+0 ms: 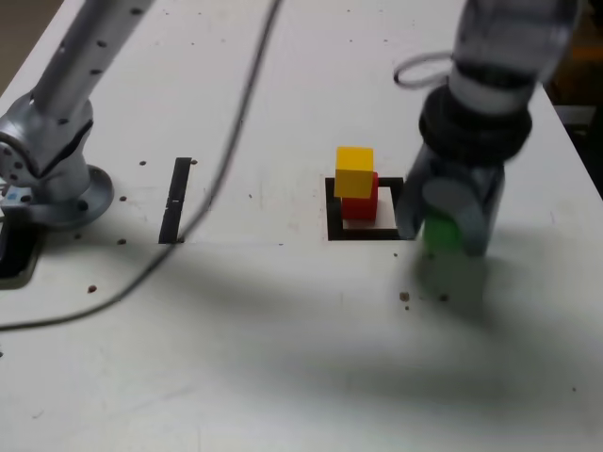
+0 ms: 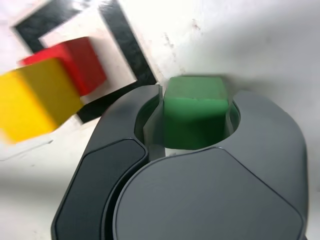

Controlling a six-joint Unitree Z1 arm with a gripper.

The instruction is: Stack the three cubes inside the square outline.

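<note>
**Green cube in my claw, beside the two-cube stack**

My claw (image 2: 195,120) is clenched on the green cube (image 2: 194,111): in the wrist view the two dark grey jaws press against opposite sides of it, and its top face and one side face show between them. In the exterior view the green cube (image 1: 441,232) peeks out under my claw (image 1: 443,226), which stands just off the edge of the square outline (image 1: 332,209) on the exterior view's right. Whether the cube touches the table (image 1: 283,358) I cannot tell; a shadow lies on the surface just below it.

Inside the outline sits the red cube (image 1: 361,202), and the yellow cube (image 1: 354,171) rests on top of it, shifted a little toward the exterior view's left so that it overhangs. The wrist view shows the same pair, the yellow cube (image 2: 35,102) blurred in front of the red cube (image 2: 75,65), with the black border (image 2: 125,45) running between them and my jaws.

Well apart, toward the exterior view's left, a thin black strip (image 1: 176,200) lies on the table, and a grey cable (image 1: 212,193) crosses over it. My arm's base (image 1: 52,179) stands at the exterior view's far left.
</note>
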